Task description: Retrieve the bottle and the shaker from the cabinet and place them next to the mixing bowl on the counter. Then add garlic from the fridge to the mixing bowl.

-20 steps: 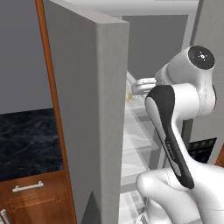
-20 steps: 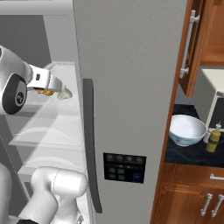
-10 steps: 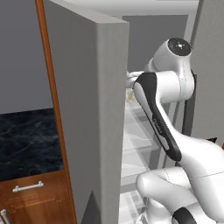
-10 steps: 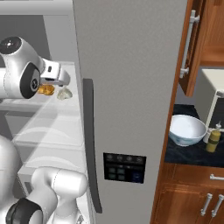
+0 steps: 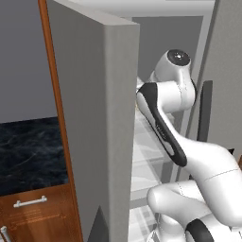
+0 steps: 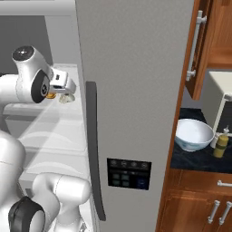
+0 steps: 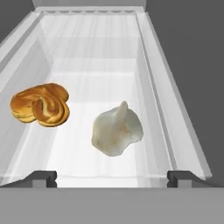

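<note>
While the arm (image 6: pixel 31 81) reaches into the open fridge (image 6: pixel 136 90), its jaws are spread wide with nothing between them, hanging over a white fridge shelf (image 7: pixel 109 78). Garlic (image 7: pixel 116 130) lies on that shelf beyond the fingertips (image 7: pixel 43 177), a brown pastry (image 7: pixel 40 105) near it, apart. On the tabletop (image 6: pixel 199 158) right of the fridge sit the mixing bowl (image 6: pixel 194 134) and a bottle (image 6: pixel 220 143) just beside it.

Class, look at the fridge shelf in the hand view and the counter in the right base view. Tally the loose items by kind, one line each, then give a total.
Garlic bulb: 1
Braided pastry: 1
Mixing bowl: 1
Bottle: 1
Shaker: 1
Total: 5
</note>
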Motion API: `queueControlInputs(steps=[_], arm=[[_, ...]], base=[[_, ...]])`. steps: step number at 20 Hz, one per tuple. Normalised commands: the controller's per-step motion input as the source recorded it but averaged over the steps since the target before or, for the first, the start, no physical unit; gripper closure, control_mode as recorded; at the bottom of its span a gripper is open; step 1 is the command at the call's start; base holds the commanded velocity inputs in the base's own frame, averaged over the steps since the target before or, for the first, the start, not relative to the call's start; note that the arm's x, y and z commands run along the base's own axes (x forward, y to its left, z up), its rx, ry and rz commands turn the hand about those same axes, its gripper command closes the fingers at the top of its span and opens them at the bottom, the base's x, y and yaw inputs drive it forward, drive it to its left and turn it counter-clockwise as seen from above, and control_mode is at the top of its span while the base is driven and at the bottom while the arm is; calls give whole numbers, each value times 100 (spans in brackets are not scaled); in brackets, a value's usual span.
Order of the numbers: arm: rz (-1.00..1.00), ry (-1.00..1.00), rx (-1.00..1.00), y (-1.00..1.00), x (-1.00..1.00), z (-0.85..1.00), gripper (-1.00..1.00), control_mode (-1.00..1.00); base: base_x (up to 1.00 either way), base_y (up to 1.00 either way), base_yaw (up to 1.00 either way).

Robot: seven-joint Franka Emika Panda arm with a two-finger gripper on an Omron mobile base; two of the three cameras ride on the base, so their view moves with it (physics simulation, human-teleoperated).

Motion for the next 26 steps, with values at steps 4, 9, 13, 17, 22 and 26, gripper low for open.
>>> queueControlInputs(steps=[4,9,13,17,22,26], arm=[[8,18,-1,7,26,-5,-100,-100],[4,13,-6,0,30,0,-100,-100],[0,2,-7,0,31,-5,-100,-100],[0,0,-4,0,31,-15,-100,-100],[0,1,-1,0,31,-26,-100,-100],[0,1,0,0,1,-6,-100,-100]], base=[[0,0,0],[0,0,0],[0,0,0],[0,0,0],[0,0,0],[0,0,0]])
